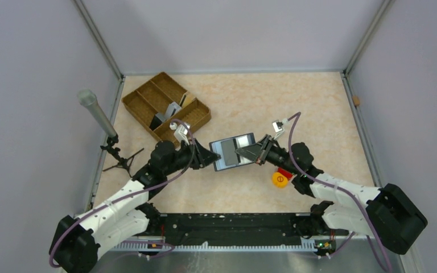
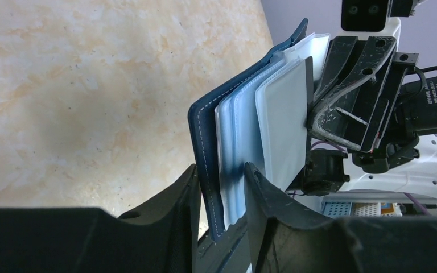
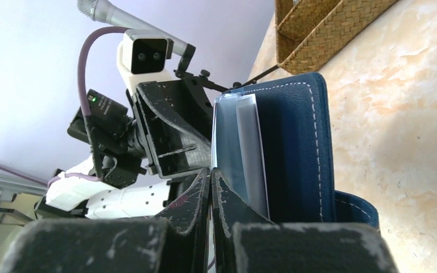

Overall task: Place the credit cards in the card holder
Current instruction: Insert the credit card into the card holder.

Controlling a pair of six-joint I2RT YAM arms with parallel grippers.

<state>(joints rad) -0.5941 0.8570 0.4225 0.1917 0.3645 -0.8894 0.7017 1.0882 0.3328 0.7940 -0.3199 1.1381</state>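
Mid-insertion, I'd say. The card holder (image 1: 233, 151) is open mid-table, with the left gripper (image 2: 220, 170) half-closed, pinching its navy cover and sleeves. The right gripper (image 3: 211, 173), at its 3 o'clock, is fully closed at a pale sleeve edge (can't tell if a credit card's in there). Next: slide straight in, holder steady.

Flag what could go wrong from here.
1. The left gripper pinches only the cover and a few sleeves of the navy-blue folding card holder near one end; it could twist or slip.
2. The shut right gripper meets the edge of a pale sleeve; a pull may bend it or drag the holder loose.
3. Red and yellow round pieces lie by the right arm; it may knock them.
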